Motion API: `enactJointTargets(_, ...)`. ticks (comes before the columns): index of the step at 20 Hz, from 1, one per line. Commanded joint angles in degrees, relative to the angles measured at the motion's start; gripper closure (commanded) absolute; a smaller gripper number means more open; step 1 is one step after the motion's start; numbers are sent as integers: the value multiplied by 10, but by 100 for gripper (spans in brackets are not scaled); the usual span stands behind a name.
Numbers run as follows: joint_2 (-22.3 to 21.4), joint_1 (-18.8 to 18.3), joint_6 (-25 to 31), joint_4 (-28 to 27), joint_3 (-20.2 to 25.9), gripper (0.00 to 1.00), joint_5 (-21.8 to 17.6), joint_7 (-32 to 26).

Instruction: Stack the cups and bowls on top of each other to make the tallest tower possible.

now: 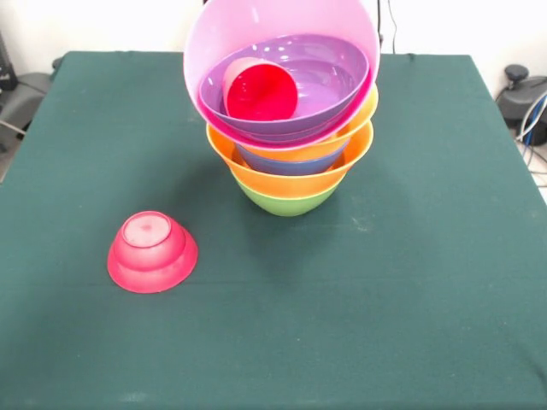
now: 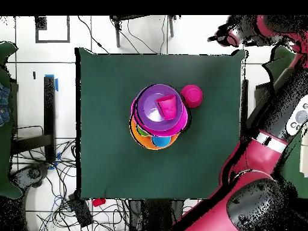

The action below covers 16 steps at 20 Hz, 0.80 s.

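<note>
Right now the tower (image 1: 291, 128) stands mid-table: green bowl (image 1: 286, 202) at the base, orange bowls, blue, then tilted pink bowl (image 1: 256, 34) cradling purple bowl (image 1: 316, 81) and red cup (image 1: 261, 92). Small red bowl (image 1: 152, 253) sits upturned, apart. Gripper's grip: cannot tell.

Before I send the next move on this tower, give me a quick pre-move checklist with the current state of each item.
1. Tower base seated flat: the green bowl sits upright on the table. Ok.
2. Upper layers level: the pink bowl tilts steeply toward the front camera and leans off the orange bowls. Not ok.
3. Red cup secure: it lies on its side inside the purple bowl. Not ok.
4. Next piece reachable: the small red bowl rests upside down, alone, apart from the tower. Ok.
5. Gripper: it shows beyond the table edge in the overhead view, but whether it is open or holding anything is not clear. Cannot tell.
</note>
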Motion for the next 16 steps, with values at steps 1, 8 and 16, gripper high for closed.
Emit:
enactJointTargets(1, 37, 1, 29, -38, 5, 0, -109, -220)
enactJointTargets(8, 79, -21, 5, -22, 2, 0, -96, -286)
enactJointTargets(16, 108, -31, 15, 3, -37, 0, -73, -240)
